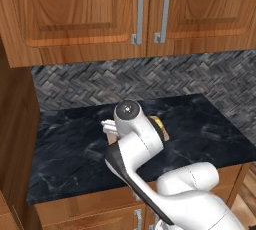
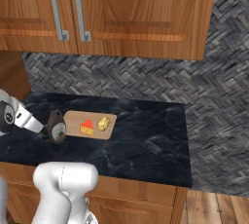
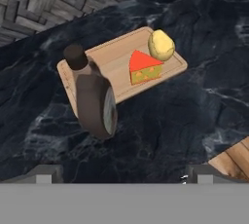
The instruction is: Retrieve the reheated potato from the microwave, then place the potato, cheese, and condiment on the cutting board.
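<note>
Cutting board (image 3: pixel 114 62): light wooden rectangle flat on the black marbled counter (image 2: pixel 146 140); seen in the right base view toward the counter's left half, below the herringbone backsplash (image 2: pixel 146 82)
Potato (image 3: pixel 161 45): pale yellow lump on the board, at its far corner in the hand view; just beside the cheese
Cheese (image 3: pixel 144 67): orange wedge with a red side, lying on the board next to the potato; whether the two touch cannot be told
Condiment (image 3: pixel 92 96): dark brown bottle, black cap, pale label; upright at the board's end away from the potato; base appears to overlap the board's edge, though how much sits on wood cannot be told
Gripper (image 3: pixel 121 172): above the counter on the near side of the bottle; fingertips (image 3: pixel 46 173) spread wide, nothing between them
Cabinets (image 2: pixel 121 9): wooden doors with grey handles above the counter
</note>
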Robot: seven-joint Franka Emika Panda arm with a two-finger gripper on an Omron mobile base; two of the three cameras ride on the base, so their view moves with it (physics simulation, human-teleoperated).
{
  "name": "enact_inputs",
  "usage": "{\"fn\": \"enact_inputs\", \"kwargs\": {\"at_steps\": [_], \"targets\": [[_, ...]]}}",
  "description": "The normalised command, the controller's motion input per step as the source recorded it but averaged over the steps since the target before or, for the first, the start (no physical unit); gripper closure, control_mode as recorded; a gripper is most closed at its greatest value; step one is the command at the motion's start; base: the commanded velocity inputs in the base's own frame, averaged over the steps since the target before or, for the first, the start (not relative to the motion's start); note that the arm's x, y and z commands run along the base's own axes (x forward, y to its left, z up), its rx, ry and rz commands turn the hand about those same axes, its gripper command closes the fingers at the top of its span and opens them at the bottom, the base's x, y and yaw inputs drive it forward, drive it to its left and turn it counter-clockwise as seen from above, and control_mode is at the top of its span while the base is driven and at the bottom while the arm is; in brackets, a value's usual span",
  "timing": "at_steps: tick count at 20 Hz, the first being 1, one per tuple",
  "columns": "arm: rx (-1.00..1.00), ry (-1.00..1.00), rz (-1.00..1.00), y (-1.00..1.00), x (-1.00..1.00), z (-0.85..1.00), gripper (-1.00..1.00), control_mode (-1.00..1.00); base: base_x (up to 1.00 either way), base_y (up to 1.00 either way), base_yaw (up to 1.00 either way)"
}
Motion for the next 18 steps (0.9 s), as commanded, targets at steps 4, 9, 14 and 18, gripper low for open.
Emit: {"fn": "enact_inputs", "kwargs": {"at_steps": [4,9,14,18], "targets": [[0.00,0.06,0.04,0.00,0.10,0.00,-1.00,-1.00,0.00,0.00,0.00],[0.00,0.00,0.06,0.00,0.03,0.00,-1.00,-1.00,0.00,0.00,0.00],[0.00,-0.01,0.02,-0.02,0.01,-0.07,-1.00,-1.00,0.00,0.00,0.00],[0.00,0.00,0.00,-0.01,0.09,-0.14,-1.00,-1.00,0.00,0.00,0.00]]}}
